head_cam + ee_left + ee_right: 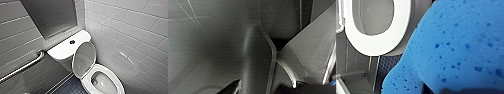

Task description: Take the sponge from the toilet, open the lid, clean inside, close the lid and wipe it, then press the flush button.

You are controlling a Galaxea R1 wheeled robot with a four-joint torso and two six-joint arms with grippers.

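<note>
Already, the sponge (456, 42) is pinched by the right pincer (461, 90) and the lid (84, 60) raised at the bowl's (102, 68) 11 o'clock; cleaning, closing, wiping, flushing are left.

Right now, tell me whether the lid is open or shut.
Open. The lid stands raised in front of the tank, and the seat and bowl below lie uncovered.

A metal grab bar (23, 66) slants across a grey tiled wall (15, 32). Up and right of the bar sits a dark panel (51, 16). Farther right there's a white tiled wall (130, 30), and below the bar, dark floor tiles (71, 87).
</note>
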